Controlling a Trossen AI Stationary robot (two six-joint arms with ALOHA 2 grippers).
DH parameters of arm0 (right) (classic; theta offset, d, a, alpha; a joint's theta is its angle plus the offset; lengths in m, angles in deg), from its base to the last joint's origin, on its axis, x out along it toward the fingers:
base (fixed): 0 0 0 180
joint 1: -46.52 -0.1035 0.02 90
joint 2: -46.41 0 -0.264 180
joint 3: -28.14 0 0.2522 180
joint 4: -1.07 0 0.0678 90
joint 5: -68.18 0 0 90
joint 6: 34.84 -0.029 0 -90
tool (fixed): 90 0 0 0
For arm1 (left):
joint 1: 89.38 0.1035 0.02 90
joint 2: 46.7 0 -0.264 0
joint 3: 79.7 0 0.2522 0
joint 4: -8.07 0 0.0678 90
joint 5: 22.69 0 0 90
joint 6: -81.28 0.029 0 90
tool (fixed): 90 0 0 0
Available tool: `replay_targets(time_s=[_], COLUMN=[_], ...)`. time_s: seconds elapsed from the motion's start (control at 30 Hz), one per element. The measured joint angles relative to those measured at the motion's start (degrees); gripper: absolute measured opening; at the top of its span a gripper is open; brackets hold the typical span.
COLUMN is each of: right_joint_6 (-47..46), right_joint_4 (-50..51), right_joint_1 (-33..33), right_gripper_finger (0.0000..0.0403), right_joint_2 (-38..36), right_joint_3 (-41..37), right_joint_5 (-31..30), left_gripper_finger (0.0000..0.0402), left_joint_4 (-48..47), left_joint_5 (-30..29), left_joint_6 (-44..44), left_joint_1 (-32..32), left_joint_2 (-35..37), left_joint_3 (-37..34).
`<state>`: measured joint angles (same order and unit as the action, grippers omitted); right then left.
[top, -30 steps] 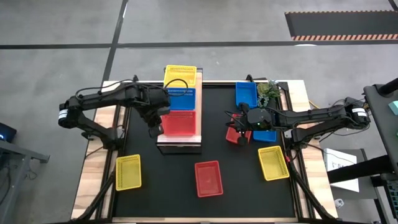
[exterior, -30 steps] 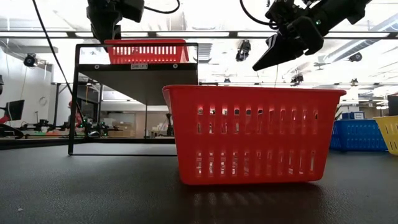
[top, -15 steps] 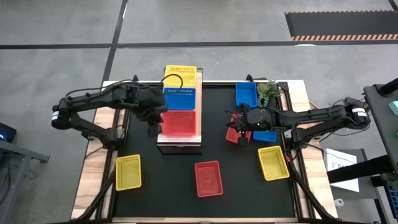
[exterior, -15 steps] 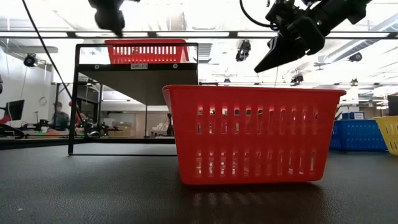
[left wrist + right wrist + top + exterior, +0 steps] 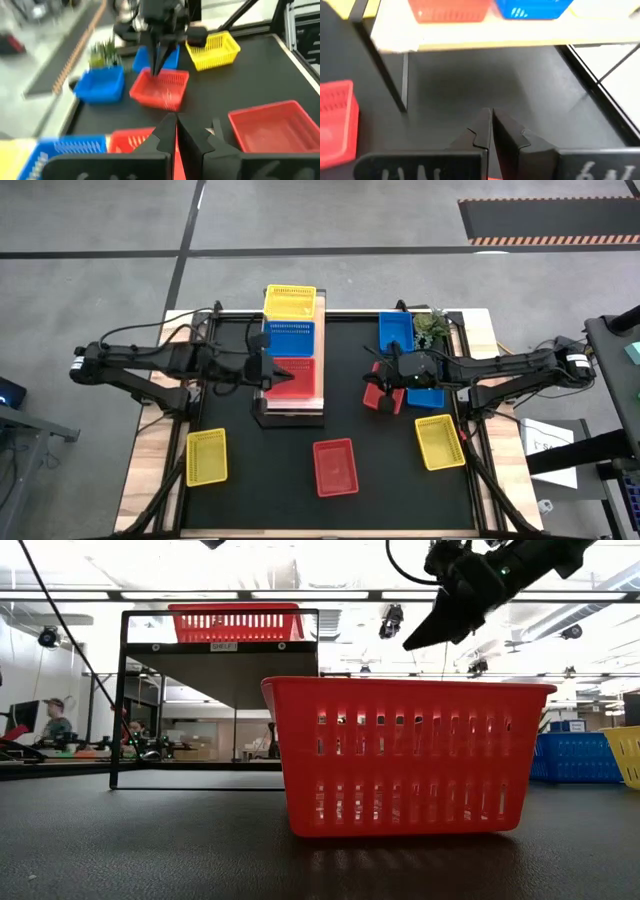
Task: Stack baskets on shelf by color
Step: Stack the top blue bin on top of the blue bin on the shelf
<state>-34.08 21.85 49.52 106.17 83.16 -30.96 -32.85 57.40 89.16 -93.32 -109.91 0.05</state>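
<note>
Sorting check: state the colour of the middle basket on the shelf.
Blue: the middle basket on the shelf, clearest in the high view.

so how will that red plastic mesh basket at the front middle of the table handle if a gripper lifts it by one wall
The red plastic mesh basket is empty with slotted walls, so probably light. Thin walls may flex if pinched. Gripped on one side, it would likely tilt.
</note>
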Motion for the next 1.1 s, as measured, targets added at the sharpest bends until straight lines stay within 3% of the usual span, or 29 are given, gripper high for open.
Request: replay_targets(time_s=[0.2, 0.33, 0.5, 0.77, 0.93, 1.1], right_joint_6=[-9.04, -16.77, -19.64, -19.33, -17.61, -17.4], right_joint_4=[2.52, 10.65, 24.66, 41.66, 42.22, 42.82], right_joint_1=[3.74, 7.74, 14.3, 27.82, 33.75, 36.28], right_gripper_finger=[0.0042, 0.0077, 0.0103, 0.0127, 0.0141, 0.0145], right_joint_2=[0.48, 3.48, 11.7, 27.34, 34.37, 39.05], right_joint_3=[4.88, 10.8, 19.99, 33.43, 36.68, 37.88], right_joint_5=[0.04, -3.6, -7.18, -5.54, 1.02, 2.12], left_gripper_finger=[0.0, 0.0, 0.0, 0.0, 0.0, 0.0], left_joint_4=[13.78, 19.37, 22.83, 26.13, 24.04, 23.15], left_joint_5=[-4.99, -13.3, -18.82, -20.77, -21.47, -21.79], left_joint_6=[11.06, 12.71, 12.42, 13.53, 13.51, 11.02], left_joint_1=[-0.14, -0.14, -0.11, -0.1, -0.1, -0.51], left_joint_2=[0.87, 2.13, 4.07, 6.75, 9.0, 10.7], left_joint_3=[-6.35, -9.77, -14.56, -20.41, -20.78, -21.48])
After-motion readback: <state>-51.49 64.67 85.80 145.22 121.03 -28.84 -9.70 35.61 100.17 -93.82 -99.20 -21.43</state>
